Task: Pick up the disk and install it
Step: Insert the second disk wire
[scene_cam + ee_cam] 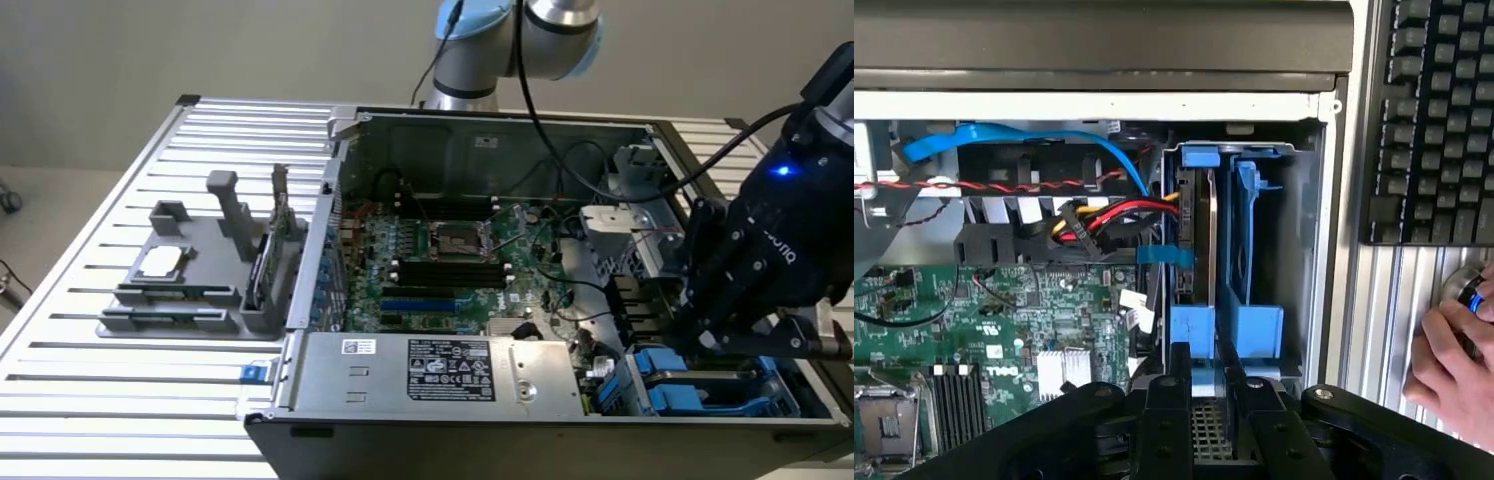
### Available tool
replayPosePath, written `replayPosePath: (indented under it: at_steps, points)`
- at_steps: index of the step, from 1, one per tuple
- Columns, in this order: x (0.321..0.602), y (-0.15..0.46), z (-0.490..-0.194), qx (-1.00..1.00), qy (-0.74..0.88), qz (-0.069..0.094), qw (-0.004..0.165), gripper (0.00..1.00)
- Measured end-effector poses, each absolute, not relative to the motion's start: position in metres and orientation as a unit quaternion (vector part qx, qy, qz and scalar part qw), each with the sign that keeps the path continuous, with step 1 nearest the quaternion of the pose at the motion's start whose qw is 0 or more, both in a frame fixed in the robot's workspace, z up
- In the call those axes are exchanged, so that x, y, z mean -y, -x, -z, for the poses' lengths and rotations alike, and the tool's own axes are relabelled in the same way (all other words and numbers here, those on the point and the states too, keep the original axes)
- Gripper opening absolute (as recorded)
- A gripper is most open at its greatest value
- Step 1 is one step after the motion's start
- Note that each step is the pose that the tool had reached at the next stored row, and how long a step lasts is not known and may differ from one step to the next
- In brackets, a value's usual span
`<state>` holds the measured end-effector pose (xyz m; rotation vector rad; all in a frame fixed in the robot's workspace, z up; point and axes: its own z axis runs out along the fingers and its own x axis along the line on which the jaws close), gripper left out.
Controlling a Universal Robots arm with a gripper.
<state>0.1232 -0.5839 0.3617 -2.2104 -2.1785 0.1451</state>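
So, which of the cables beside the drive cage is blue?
The flat cable curving toward the drive cage; the others are red, yellow or black.

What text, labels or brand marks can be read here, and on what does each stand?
"ROBOTIQ", partly legible, in white letters on the gripper body in the exterior view.
Power supply: black label with white print and symbols, too small to read.
Small white sticker beside it: too small to read.
Motherboard: white markings, too blurred to read.
Keyboard: key legends unreadable.
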Motion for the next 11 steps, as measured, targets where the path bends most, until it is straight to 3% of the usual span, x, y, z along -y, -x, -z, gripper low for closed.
replayPosePath:
  at_steps: [4, 11]
  points:
    - [0.5839, -0.1174, -0.3667, 0.701, 0.711, -0.046, 0.018, 0.11]
    - [0.5838, -0.1175, -0.3669, 0.701, 0.711, -0.046, 0.018, 0.11]
